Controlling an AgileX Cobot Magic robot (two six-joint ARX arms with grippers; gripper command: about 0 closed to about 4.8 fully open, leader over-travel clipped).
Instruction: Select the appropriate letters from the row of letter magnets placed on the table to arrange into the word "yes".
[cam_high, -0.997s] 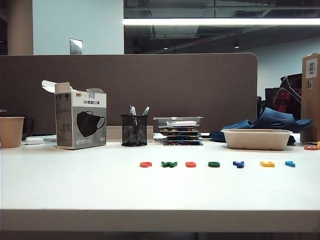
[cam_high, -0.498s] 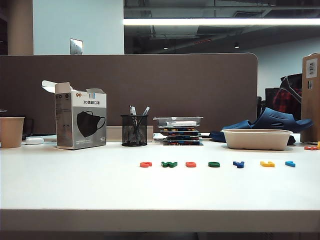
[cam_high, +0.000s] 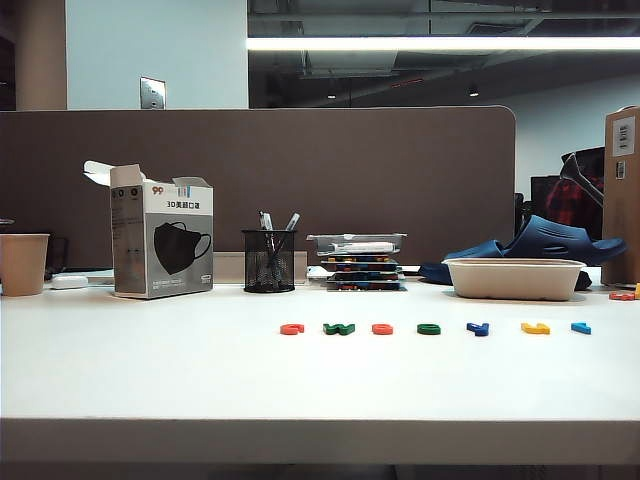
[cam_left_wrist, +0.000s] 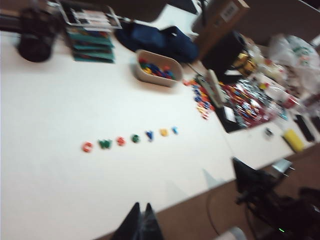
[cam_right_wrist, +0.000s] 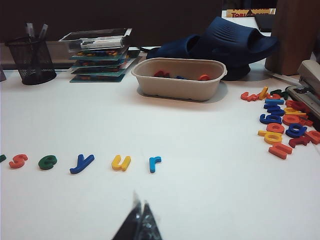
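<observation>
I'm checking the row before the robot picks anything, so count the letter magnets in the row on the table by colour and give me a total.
Orange-red: 2
Green: 2
Dark blue: 1
Yellow: 1
Light blue: 1
Total: 7

The surface (cam_high: 150, 370) is plain white. The row of letters (cam_right_wrist: 80, 162) on it goes orange-red, dark green, orange-red s (cam_right_wrist: 17, 160), green e (cam_right_wrist: 48, 161), dark blue y (cam_right_wrist: 81, 163), yellow, light blue. Both pincers, left (cam_left_wrist: 140, 225) and right (cam_right_wrist: 139, 222), look black.
</observation>
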